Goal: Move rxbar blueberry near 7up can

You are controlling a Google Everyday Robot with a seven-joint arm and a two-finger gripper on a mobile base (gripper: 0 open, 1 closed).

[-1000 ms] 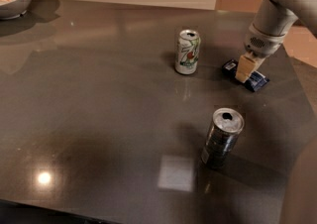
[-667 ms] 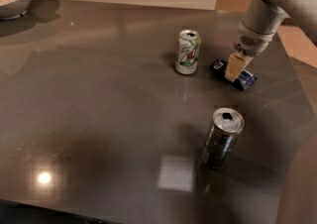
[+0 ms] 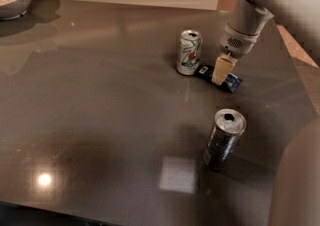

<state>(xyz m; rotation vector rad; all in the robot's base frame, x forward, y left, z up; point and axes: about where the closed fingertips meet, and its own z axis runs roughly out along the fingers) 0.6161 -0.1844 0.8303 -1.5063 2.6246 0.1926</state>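
The 7up can (image 3: 189,52), white with green markings and a silver top, stands upright on the dark table right of centre. The rxbar blueberry (image 3: 232,84), a dark-blue flat wrapper, lies just right of the can, its near end almost touching the can's base. My gripper (image 3: 220,72) comes down from the upper right on a white arm and is closed on the middle of the bar, at table height. The cream fingers (image 3: 218,70) hide the bar's middle.
A silver and dark can (image 3: 225,140) stands upright in front of the bar, nearer the camera. A bowl (image 3: 12,7) holding round orange food sits at the far left corner. The table's right edge (image 3: 300,77) runs close behind the arm.
My gripper has moved left with the rxbar blueberry in it, from well right of the 7up can to right beside it. Both cans have stayed put.
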